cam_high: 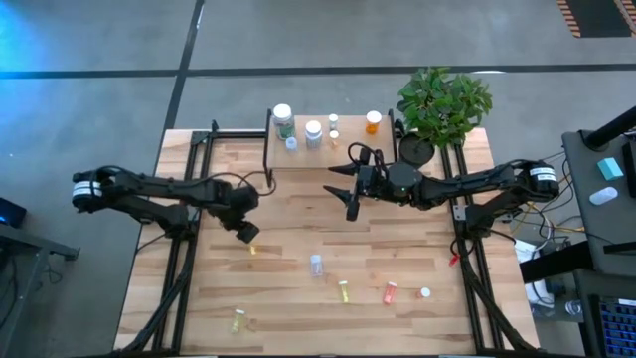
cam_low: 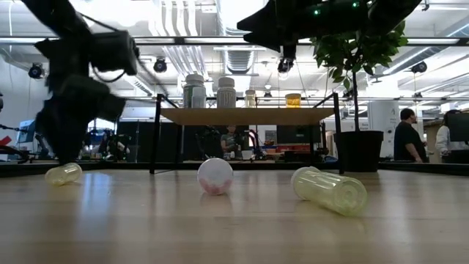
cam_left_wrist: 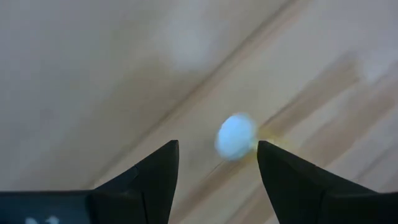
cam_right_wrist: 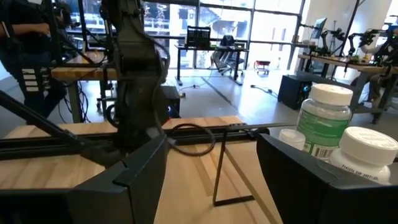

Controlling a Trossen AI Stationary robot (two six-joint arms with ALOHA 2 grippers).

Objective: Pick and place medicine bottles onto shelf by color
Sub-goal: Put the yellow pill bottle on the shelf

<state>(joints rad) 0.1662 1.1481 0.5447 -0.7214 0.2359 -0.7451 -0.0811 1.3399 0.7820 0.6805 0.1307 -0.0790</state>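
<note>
My left gripper is open, low over the table's left middle. It points down at a small yellow bottle that lies on its side. The bottle's white cap shows between the two fingers, close to one of them. I cannot tell whether it touches. In the low view the yellow bottle lies by the left gripper. My right gripper is open and empty, held high in front of the shelf. Several bottles stand on the shelf: a greenish one, a white one and an orange one.
More bottles lie on the table's near half: a clear one, a yellow one, an orange one, a small white one and a yellow one. A potted plant stands at the far right corner.
</note>
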